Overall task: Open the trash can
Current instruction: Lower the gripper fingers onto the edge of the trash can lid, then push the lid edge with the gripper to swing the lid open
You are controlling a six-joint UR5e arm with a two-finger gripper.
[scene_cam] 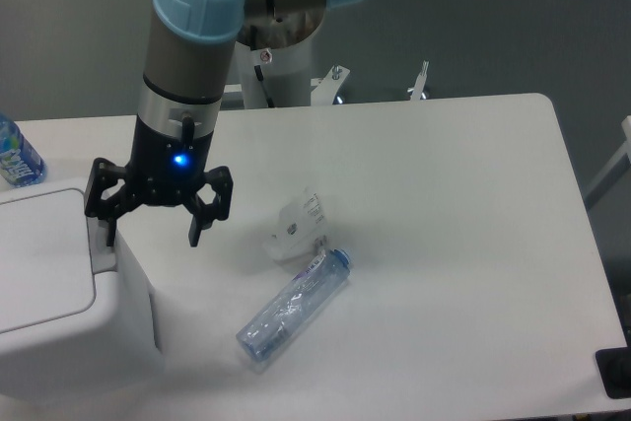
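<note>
The trash can (69, 327) is a big boxy white bin at the lower left, its flat lid (39, 258) lying shut and a grey push tab (102, 246) on its right edge. My gripper (151, 236) hangs open just to the right of the bin's top edge. Its left finger (106, 232) is right above the grey tab; whether it touches the tab cannot be told. The right finger (195, 231) is over the bare table. Nothing is held between them.
A clear plastic bottle (294, 305) lies on its side on the white table (463, 224), with a crumpled white wrapper (296, 229) just behind it. Another bottle with a blue label (15, 155) stands at the far left edge, behind the bin.
</note>
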